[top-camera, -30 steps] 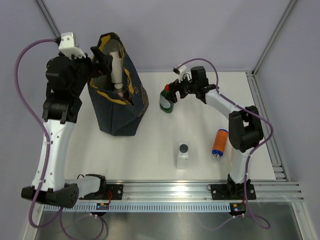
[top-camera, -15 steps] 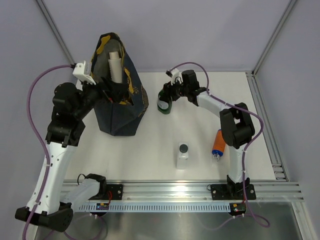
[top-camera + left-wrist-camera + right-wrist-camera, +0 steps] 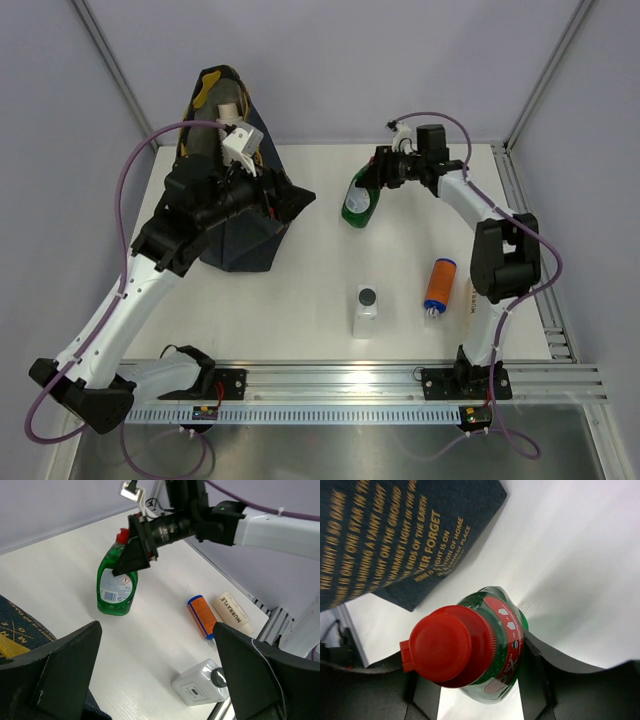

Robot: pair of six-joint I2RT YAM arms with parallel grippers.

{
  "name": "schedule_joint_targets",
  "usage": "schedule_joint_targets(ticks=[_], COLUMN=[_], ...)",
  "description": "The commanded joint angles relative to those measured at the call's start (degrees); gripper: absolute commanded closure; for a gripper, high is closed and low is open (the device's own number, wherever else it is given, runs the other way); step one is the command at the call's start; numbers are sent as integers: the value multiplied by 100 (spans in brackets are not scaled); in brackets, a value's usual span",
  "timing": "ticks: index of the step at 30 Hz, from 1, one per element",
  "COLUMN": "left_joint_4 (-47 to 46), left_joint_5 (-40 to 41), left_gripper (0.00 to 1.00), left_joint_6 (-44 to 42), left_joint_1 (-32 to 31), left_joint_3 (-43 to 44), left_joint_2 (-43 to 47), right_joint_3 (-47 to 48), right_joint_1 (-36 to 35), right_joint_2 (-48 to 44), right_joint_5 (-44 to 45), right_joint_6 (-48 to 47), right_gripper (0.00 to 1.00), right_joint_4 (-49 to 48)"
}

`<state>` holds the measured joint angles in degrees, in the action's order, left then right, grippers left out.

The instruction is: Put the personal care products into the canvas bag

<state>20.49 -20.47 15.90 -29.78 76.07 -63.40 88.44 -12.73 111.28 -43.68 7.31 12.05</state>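
Now the right fingers (image 3: 131, 562) clamp the green bottle (image 3: 358, 205) at its neck, body tilted over the bench (image 3: 400, 260); the canvas bag (image 3: 240, 240) stands leftward, beside the wide-open, empty left fingers (image 3: 65, 670).

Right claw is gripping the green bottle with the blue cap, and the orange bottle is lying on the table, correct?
Not the cap: it is red, as the right wrist view shows. The right claw does grip the green bottle, and the orange bottle lies on the table.
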Motion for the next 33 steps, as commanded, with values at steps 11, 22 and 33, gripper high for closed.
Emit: schedule_joint_targets(ticks=[11,22,33], left_joint_4=[51,280,728], left_joint_5=[912,1353,1695], left_gripper=[1,1,1], left_joint_6=[-289,-78,-395], left_joint_1=[-63,-63,-54], left_joint_3=[574,1313,1209], left_joint_2=[512,881,1312], right_joint_3=[1559,5972,7090], right_joint_1=[-124,-1521,-2620], right_joint_2=[-1048,963,2115], right_joint_5=[-1389,-231,2318], right_joint_6=[3249,4621,3876], right_gripper=[100,100,100], right_joint_4=[-609,-651,-1618])
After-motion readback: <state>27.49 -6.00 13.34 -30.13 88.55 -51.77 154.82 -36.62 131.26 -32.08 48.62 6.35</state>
